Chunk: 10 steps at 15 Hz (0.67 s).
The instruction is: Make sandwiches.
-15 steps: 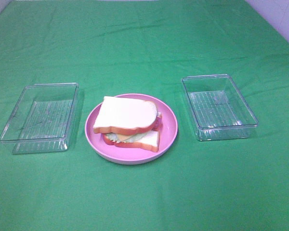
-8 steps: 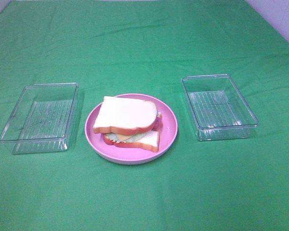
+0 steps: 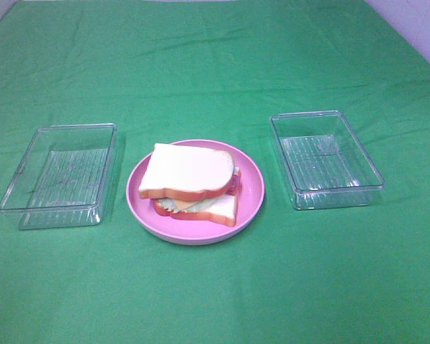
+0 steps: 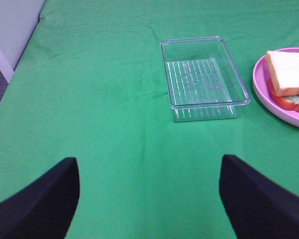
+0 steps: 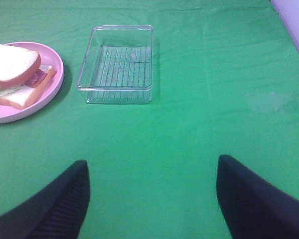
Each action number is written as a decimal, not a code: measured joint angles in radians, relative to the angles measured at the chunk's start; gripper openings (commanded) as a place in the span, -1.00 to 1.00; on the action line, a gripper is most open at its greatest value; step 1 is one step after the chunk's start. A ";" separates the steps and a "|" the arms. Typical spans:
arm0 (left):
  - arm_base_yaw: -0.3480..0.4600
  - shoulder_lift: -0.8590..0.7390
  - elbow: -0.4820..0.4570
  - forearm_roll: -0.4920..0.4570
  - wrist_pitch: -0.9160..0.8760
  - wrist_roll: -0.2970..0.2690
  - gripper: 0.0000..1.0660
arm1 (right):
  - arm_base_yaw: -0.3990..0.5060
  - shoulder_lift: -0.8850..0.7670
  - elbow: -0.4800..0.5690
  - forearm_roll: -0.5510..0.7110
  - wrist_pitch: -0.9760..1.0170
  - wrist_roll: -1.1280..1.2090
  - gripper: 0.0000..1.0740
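With nothing held, both pincers [image 4: 149, 194] [image 5: 152, 196] agape.

Plate: pink plate [image 3: 251, 204] at the middle of the green cloth [image 3: 215, 64].
Sandwich: stacked sandwich [image 3: 190, 183] lying on the plate.
Left: clear tray [image 3: 29, 208] beside the plate.
Right: second clear tray [image 3: 337, 192], set slightly farther back.
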 measured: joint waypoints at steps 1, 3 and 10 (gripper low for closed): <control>0.000 0.000 0.000 0.000 0.000 0.000 0.40 | 0.000 0.000 0.000 0.000 0.000 0.000 0.27; 0.000 0.000 0.000 0.000 0.000 0.000 0.40 | 0.000 0.000 0.000 0.000 0.000 0.000 0.27; 0.000 0.000 0.000 0.000 0.000 0.000 0.40 | 0.000 0.000 0.000 0.000 0.000 0.000 0.27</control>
